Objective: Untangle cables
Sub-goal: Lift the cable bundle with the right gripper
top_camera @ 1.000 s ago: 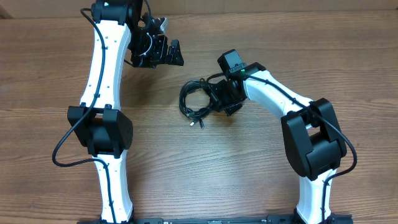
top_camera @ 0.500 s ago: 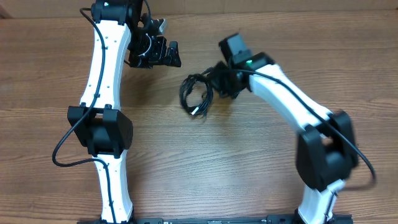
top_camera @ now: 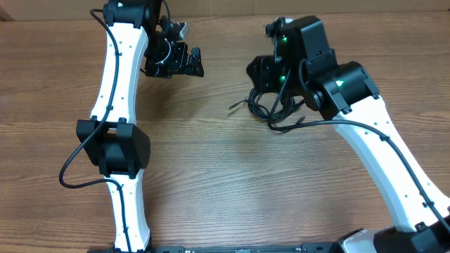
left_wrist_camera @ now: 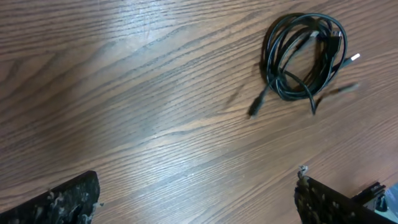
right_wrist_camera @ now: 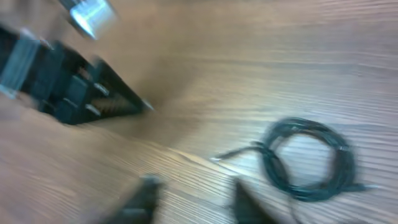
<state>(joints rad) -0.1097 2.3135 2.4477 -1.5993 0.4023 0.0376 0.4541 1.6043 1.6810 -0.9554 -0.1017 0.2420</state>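
Lying where: cables (left_wrist_camera: 303,62) flat on the bare tabletop (left_wrist_camera: 124,93), beneath the right hand and close under the right arm (top_camera: 383,140) in the overhead view.
Look: thin black wires wound in one small loose coil — several loops overlapping, with small plug tips.
Axis: the coil is near round, with no clear long axis. In the left wrist view one loose end runs out toward the lower left and ends in a dark plug, and a pale tip pokes out at the upper right.
Right hand (right_wrist_camera: 196,196): blurred, fingers spread with bare wood between them, grasping nothing; the cables lie beneath it.
Left hand (left_wrist_camera: 199,205): released, fingers wide apart — well apart from the cables.
In the way: the right arm's wrist covers part of the coil from overhead.
Around: a thick black cord (top_camera: 61,176) loops off the left arm (top_camera: 119,77).
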